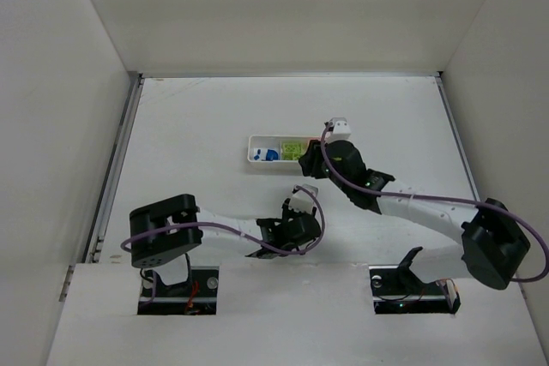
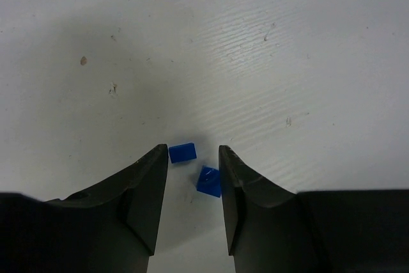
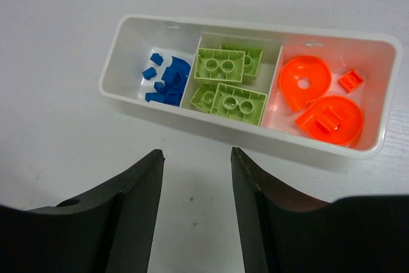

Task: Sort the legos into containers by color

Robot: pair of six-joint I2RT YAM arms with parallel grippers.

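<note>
White tabletop (image 2: 255, 43): tray (image 3: 378, 100) already holding blue, green, orange legos (image 3: 220, 67) by compartment; two blue pieces (image 2: 183, 153) remaining between spread left gripper (image 2: 193, 158); right gripper (image 3: 195, 158) spread, empty.

Gap betw. my L gripper (image 2: 193, 153) fingers is taken up by two blue legos (image 2: 182, 153), one hard by a finger. Table (image 2: 255, 43) past them is open. My R gripper (image 3: 197, 153) gap is free, but the white tray (image 3: 211, 114) near wall stands across just ahead. Green blocks (image 3: 238, 101) crowd its mid compartment.
</note>
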